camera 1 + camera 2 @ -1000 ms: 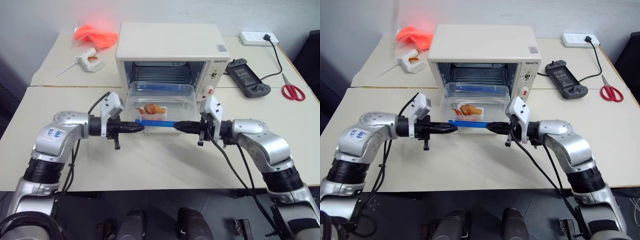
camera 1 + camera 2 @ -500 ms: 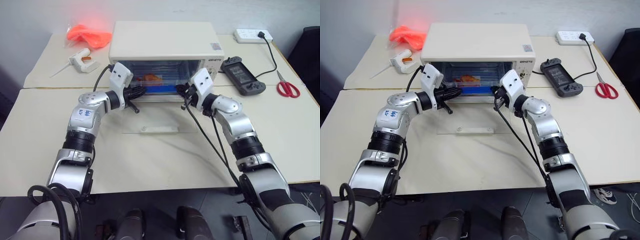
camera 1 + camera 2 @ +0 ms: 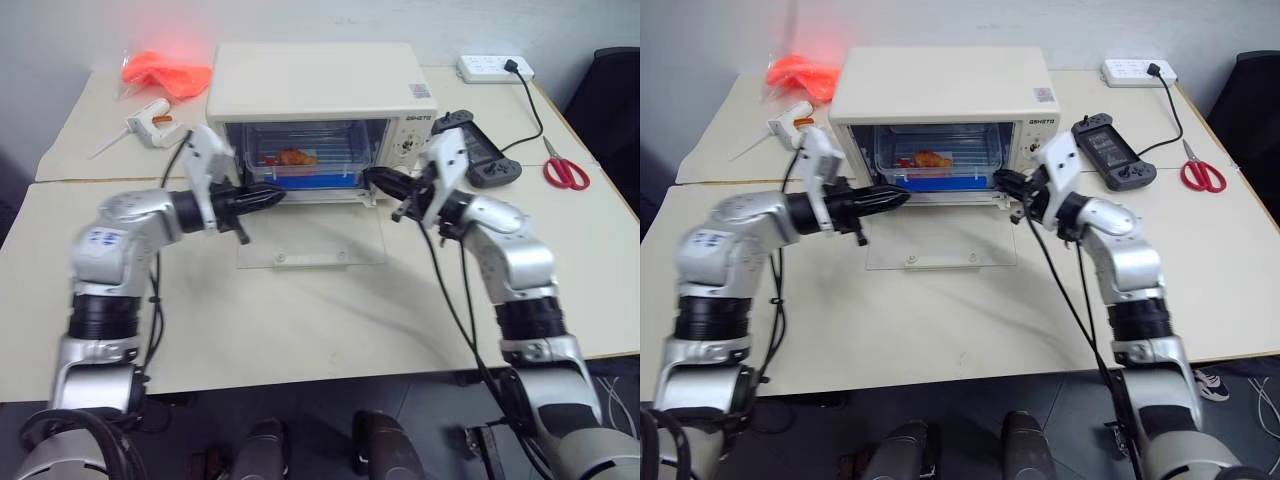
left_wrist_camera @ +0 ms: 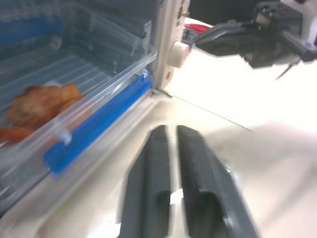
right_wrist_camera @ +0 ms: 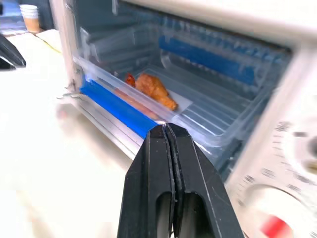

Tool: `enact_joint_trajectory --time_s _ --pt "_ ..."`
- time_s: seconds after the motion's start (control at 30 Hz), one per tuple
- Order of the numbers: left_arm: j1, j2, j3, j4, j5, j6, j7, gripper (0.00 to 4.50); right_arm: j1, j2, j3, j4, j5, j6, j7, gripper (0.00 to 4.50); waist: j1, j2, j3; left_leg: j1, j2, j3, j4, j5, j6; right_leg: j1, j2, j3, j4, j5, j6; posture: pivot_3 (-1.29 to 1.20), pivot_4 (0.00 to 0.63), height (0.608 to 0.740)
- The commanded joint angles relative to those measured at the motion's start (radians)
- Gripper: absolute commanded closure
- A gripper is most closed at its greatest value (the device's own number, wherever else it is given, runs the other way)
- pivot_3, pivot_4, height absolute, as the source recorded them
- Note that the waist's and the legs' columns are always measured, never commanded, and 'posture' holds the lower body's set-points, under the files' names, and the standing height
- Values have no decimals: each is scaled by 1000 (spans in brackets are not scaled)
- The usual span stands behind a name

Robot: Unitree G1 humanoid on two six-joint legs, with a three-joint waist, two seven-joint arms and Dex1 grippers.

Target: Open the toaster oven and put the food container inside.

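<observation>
At upper centre, the clear plastic food container (image 3: 300, 165) sits inside the cream-white toaster oven (image 3: 320, 85); left gripper (image 3: 275, 194) slightly parted, right gripper (image 3: 371, 177) closed, both empty.

Both arms reach forward, roughly level and angled inward: the left claw (image 3: 272, 194) slightly parted, the right claw (image 3: 372, 178) pressed closed.

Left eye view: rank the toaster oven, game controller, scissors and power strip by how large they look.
1. toaster oven
2. game controller
3. scissors and power strip look about alike; the strip lies farther back, so I leave them unranked.
</observation>
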Motion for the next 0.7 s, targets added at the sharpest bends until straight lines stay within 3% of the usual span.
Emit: enact_joint_trajectory --time_s 0.03,0.23,0.37,0.7 --pt "43 109 122 -135 -124 104 -55 3100 100 -90 -63 -224 88 124 36 4500 4 0 0 0 1 0 0 0 0 0 0 0 0 0 0 0 150 740" --pt "98 304 258 -202 -245 209 -130 1317 410 -259 -155 -511 221 278 116 4500 27 0 0 2 0 1 -1 -1 1 2 0 1 -2 0 0 0 150 740" --pt "117 380 293 -195 -288 227 -176 126 553 -268 -140 -593 235 310 90 4500 30 0 0 5 0 3 -1 -1 2 5 0 3 -3 0 0 0 150 740" --pt "130 460 277 -238 -341 227 -242 25 499 -43 75 -383 4 180 -124 4500 26 0 0 6 0 7 -2 -2 1 1 2 8 0 -1 -1 0 150 740"
